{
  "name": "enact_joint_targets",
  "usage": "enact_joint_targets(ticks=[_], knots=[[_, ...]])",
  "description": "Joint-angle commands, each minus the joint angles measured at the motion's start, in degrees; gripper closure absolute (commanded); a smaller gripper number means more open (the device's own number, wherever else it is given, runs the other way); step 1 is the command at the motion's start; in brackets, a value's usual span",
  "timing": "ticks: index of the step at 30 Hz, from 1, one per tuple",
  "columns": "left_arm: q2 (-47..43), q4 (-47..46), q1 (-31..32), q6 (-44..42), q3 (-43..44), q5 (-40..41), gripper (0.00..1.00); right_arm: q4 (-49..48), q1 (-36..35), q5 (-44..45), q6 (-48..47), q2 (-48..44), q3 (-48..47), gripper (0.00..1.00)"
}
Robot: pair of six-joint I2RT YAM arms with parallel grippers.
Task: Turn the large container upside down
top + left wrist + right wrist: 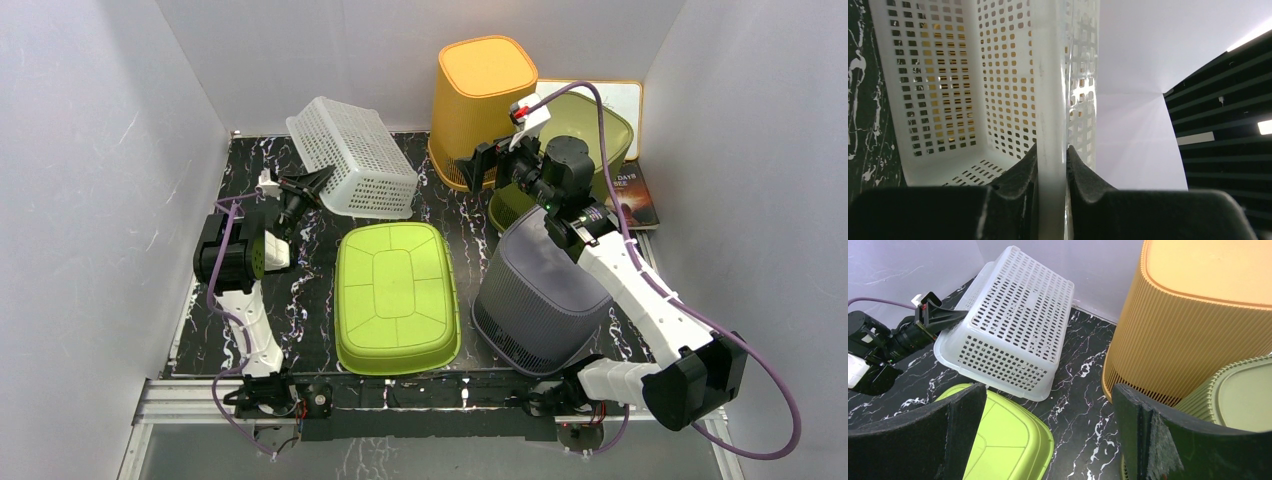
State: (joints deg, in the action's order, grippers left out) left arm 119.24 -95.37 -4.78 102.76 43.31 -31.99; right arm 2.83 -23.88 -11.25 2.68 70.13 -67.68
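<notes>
White basket (352,158) lies tilted at the back left of the table (310,290), perforated bottom uppermost, though the left wrist view crops it to one wall and an inner corner. Left gripper (1052,165) pinches its rim, which hides the faces of the pads. Right gripper (1045,390) hangs spread wide and holds nothing, just beside the orange bin (1198,315), which the frame cuts off.
</notes>
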Motion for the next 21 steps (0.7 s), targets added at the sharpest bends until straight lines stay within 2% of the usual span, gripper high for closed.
enact_joint_targets(ticks=[1, 3, 7, 9, 12, 21], knots=[[3.4, 2.8, -2.5, -11.1, -2.4, -3.7, 1.0, -2.5, 0.1, -0.9, -0.1, 0.0, -1.8, 0.03], [2.9, 7.3, -2.9, -14.3, -1.8, -4.3, 0.99, -2.5, 0.1, -1.0, -0.1, 0.1, -1.7, 0.03], [0.0, 24.4, -3.9, -23.2, 0.6, -4.4, 0.77, -2.2, 0.0, -1.3, 0.0, 0.3, -1.6, 0.03], [-1.6, 32.0, -4.3, -27.3, 1.7, -3.2, 0.7, -2.1, 0.1, -1.5, 0.1, 0.3, -1.6, 0.03], [-2.5, 38.8, -4.6, -31.3, 3.7, -2.5, 0.66, -2.0, 0.1, -1.3, 0.0, 0.4, -1.7, 0.03], [-1.9, 43.7, -5.7, -34.6, 5.5, -2.4, 0.63, -1.7, 0.0, -1.0, 0.1, 0.1, -1.3, 0.03]])
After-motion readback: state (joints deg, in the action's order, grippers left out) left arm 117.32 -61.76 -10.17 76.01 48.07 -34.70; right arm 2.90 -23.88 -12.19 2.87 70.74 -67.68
